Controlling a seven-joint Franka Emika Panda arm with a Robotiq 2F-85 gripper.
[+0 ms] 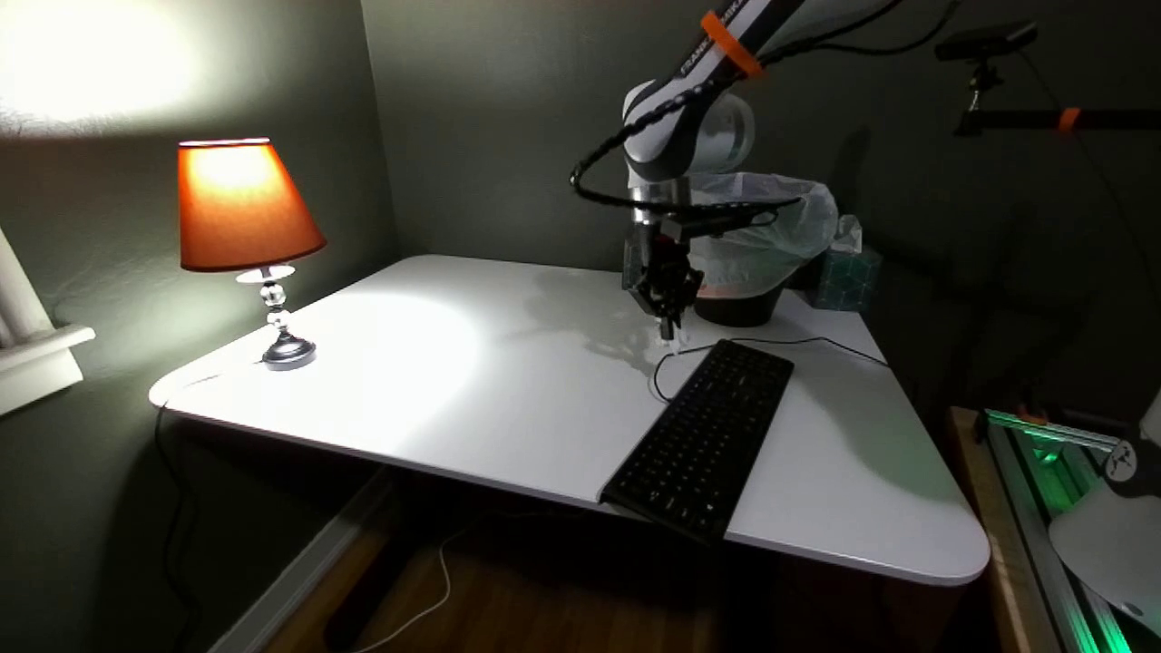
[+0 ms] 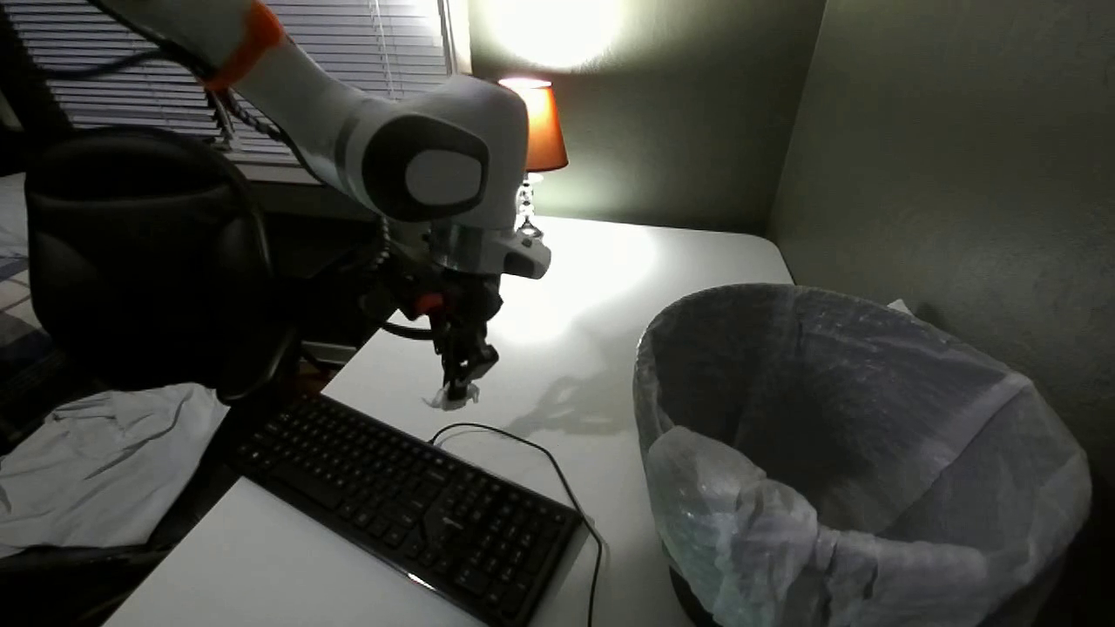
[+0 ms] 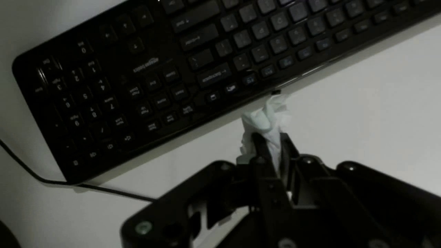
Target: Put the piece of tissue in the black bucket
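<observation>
Wrist view: my claw (image 3: 274, 146) is pinched nearly closed, its 2 fingers (image 3: 262, 148) gripping a crumpled piece of tissue (image 3: 264, 119) that pokes out past their tips. I hold it well above the white table (image 3: 361, 113), near the long edge of the black keyboard (image 3: 193, 72); it does not touch the surface. In both exterior views the black bucket (image 1: 739, 311) stands apart from my claw, a whitish plastic bag (image 2: 740, 531) draped over its rim.
</observation>
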